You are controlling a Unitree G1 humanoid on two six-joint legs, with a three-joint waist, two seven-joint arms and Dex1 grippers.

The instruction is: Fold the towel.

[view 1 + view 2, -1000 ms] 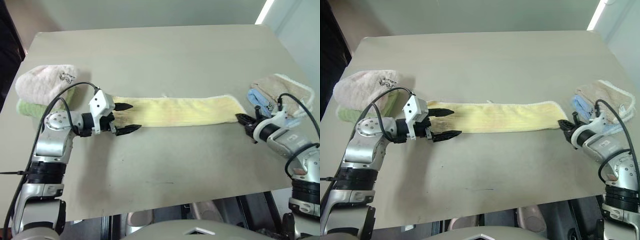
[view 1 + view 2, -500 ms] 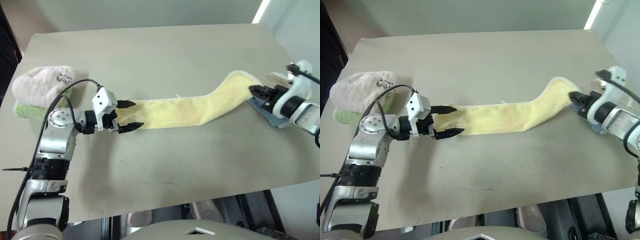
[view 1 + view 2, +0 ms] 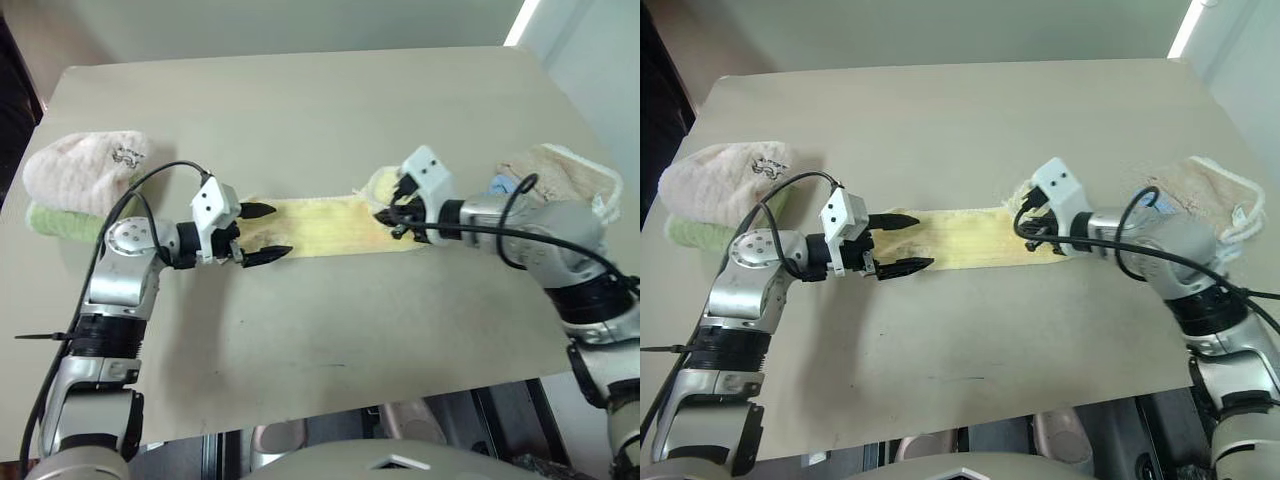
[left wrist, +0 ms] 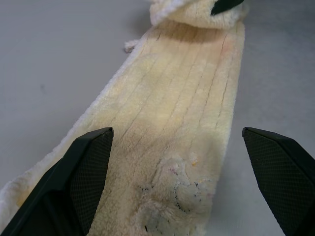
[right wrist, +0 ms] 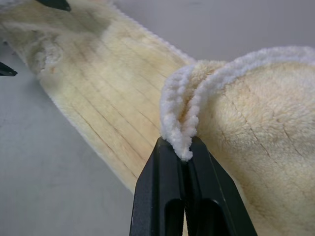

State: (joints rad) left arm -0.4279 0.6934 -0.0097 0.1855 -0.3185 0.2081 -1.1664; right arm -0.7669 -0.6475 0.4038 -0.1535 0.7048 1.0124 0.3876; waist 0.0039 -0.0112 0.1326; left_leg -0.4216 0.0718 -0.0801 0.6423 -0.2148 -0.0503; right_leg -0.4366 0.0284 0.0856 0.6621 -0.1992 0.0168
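The pale yellow towel [image 3: 320,226] lies lengthwise across the middle of the table. Its right end is lifted and doubled back over itself. My right gripper [image 3: 392,214] is shut on that end's white edge [image 5: 180,129], held just above the towel's middle. At the towel's left end, my left gripper [image 3: 274,231] is open, one finger [image 4: 86,172] on each side of the cloth near a small dark embroidered design [image 4: 179,189]. The towel lies flat between the fingers, not pinched.
A pink towel [image 3: 85,165] sits on a green one [image 3: 55,216] at the table's left edge. A beige towel [image 3: 555,175] over a blue cloth [image 3: 500,184] lies at the right edge. The tan table [image 3: 300,100] has bare room in front and behind.
My right gripper has carried the towel's right end up and far to the left, folding it over the rest, and its wrist has rolled. The left gripper has stayed open in place.
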